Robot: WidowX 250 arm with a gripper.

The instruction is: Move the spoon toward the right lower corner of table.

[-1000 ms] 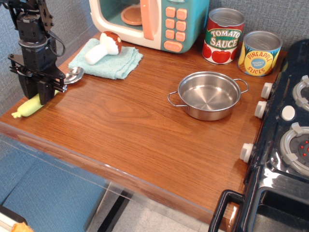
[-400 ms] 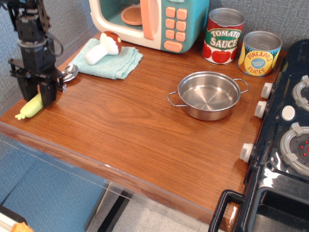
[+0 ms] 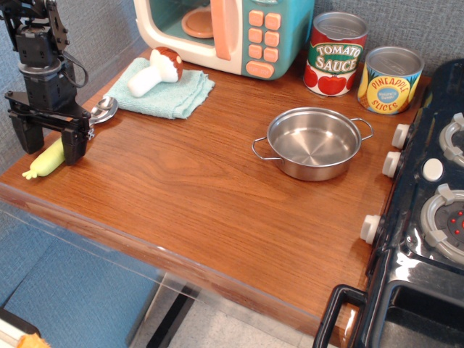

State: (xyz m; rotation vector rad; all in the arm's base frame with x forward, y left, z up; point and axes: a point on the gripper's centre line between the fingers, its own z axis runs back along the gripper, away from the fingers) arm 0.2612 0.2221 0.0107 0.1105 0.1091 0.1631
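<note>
The gripper fingers stand spread astride the spoon, gripping nothing; closing off-centre could skid its handle off the surface edge.

Toy kitchen mock-up, probably a lab: wooden bench, toy microwave, stove (black), food cans.

Single fixed view, set high off the table's front-right corner, facing down and toward the back-left; moderately near. Tabletop fills the frame from left edge to stove at right, back wall along the top
</note>
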